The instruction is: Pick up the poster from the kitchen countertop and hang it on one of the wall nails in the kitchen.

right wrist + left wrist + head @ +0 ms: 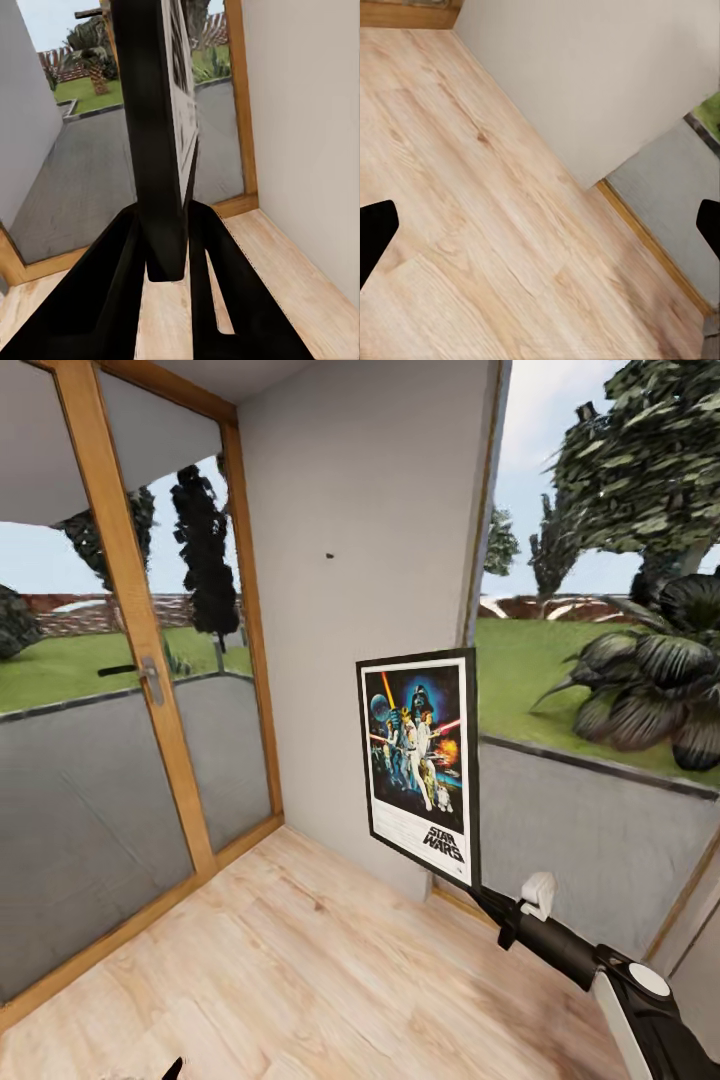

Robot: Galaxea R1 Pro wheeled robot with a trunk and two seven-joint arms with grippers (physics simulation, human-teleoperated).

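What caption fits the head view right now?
Right gripper holds the poster upright by its bottom corner, below and right of a wall nail.

The flat portrait Star Wars film poster point(420, 760), with thin black frame, white border and dark blue artwork above a black "STAR WARS" title, stands upright in the air, held by its lower corner. It hangs in front of the plain wall, well below a small dark wall nail point(329, 555). In the right wrist view the poster point(159, 127) shows edge-on.
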